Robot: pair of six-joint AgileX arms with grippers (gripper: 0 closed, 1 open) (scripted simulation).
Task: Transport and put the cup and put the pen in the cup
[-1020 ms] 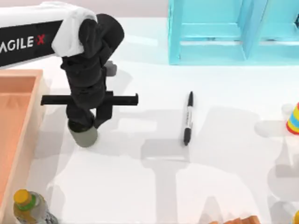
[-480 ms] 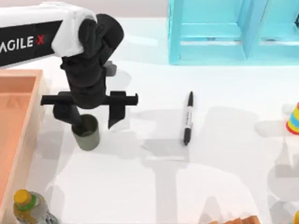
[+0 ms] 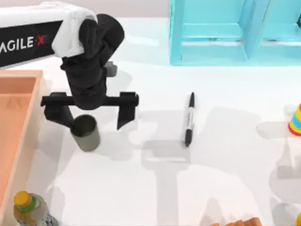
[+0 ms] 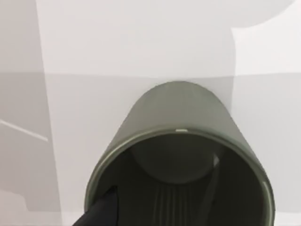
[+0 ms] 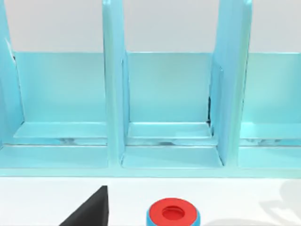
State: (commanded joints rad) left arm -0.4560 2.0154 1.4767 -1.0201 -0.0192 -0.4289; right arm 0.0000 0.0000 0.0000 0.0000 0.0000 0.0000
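The olive-grey cup (image 3: 86,134) stands upright on the white table at the left. My left gripper (image 3: 91,114) hangs over it, open, with one finger on each side of the cup and apart from it. In the left wrist view the cup (image 4: 178,155) shows its dark inside, and one black fingertip (image 4: 101,214) sits by its rim. The black pen (image 3: 189,120) with a white label lies flat near the table's middle, to the right of the cup. My right arm is parked facing the teal shelf, and a black part of the right gripper (image 5: 91,212) shows.
An orange tray (image 3: 19,122) runs along the left edge, with a yellow-capped bottle (image 3: 28,207) at the front left. A teal shelf (image 3: 225,33) stands at the back. A striped cone (image 3: 295,120) is at the right edge. A red and blue ring (image 5: 172,214) lies before the shelf.
My left gripper was shut on the cup a second ago. Its fingers have since spread wide apart and let the cup go. The cup stays standing in place.
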